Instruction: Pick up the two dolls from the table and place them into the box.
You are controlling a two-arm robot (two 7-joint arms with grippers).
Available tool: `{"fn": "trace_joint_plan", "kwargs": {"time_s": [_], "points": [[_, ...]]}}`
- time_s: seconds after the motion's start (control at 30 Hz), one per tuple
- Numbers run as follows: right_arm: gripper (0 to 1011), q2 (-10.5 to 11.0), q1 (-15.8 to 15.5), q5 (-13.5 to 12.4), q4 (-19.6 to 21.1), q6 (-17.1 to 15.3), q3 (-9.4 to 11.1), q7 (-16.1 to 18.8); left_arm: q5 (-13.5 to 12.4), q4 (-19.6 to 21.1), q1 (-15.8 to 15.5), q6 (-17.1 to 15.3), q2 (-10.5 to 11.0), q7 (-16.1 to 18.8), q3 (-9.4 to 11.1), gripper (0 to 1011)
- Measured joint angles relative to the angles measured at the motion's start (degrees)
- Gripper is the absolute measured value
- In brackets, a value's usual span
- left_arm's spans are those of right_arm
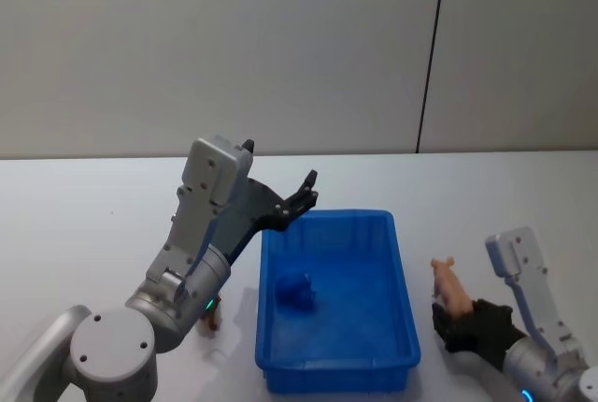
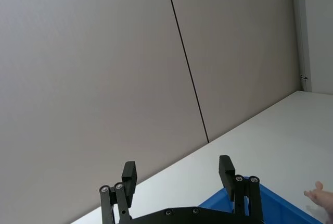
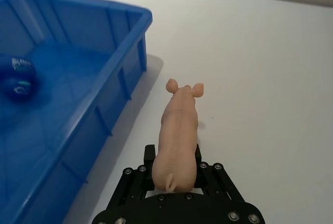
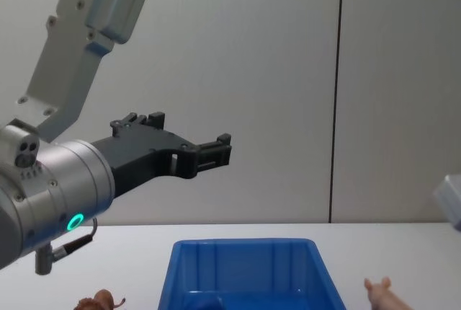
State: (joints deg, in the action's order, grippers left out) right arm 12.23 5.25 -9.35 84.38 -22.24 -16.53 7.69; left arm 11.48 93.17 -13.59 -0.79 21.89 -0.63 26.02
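Right wrist view: my right gripper point(image 3: 174, 162) is clamping the pink doll point(image 3: 177, 127) beside the box point(image 3: 136, 11); left gripper point(image 2: 177, 174) is hovering open, empty. Next likely needs lifting over it.

A plain grey-beige panelled wall point(image 1: 234, 47) — one dark vertical seam point(image 1: 432, 47) — stands behind.

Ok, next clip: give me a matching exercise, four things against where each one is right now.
Things:
1. pink doll
2. reddish-brown doll
3. left gripper
4. dark blue object

Places:
A. lying inside the box
B. raised in the air by the box's far rim, open
C. on the table, left of the box
D. held in the right gripper, right of the box

Pairs: 1-D, 2-C, 3-B, 4-A
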Motion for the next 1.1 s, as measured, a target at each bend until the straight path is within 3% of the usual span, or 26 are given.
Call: {"fn": "trace_joint_plan", "kwargs": {"time_s": [0.47,0.7,1.1], "points": [[362,0.8,0.6,0.6,3.3,5.0,0.9,2.0,0.0,0.0,0.0,0.0,0.0,0.0,0.0,1001],[361,1.2,1.7,1.3,5.3,6.7,1.1,6.4,0.0,0.0,0.0,0.0,0.0,0.0,0.0,1001],[362,1.3,4.0,1.4,6.8,6.7,0.9,15.0,0.0,0.0,0.0,0.0,0.0,0.0,0.0,1001]]}}
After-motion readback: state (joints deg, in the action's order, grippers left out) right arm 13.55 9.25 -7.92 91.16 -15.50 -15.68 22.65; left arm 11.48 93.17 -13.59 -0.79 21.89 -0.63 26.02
